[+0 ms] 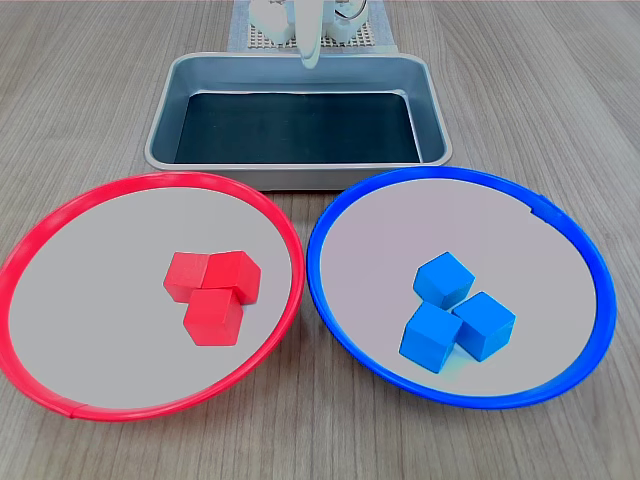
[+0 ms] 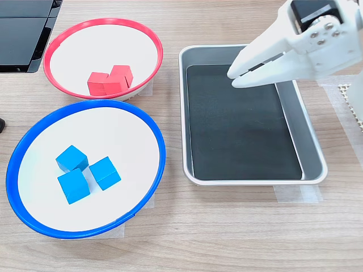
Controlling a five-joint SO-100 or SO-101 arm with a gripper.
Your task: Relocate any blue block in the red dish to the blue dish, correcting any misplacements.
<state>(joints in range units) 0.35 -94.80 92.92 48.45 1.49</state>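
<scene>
First exterior view, left to right: red dish holds three red cubes clustered and touching; no blue cube among them. Blue dish holds three blue blocks, also clustered. Metal tray sits behind both dishes. Second exterior view: white gripper hangs above the tray's black liner, fingertips nearly together, only a narrow slit between them, holding nothing.

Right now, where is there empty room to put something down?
The metal tray holds nothing, though the gripper hangs over it. The red dish is bare around its middle red cubes; the blue dish is bare around its three blue blocks.
</scene>
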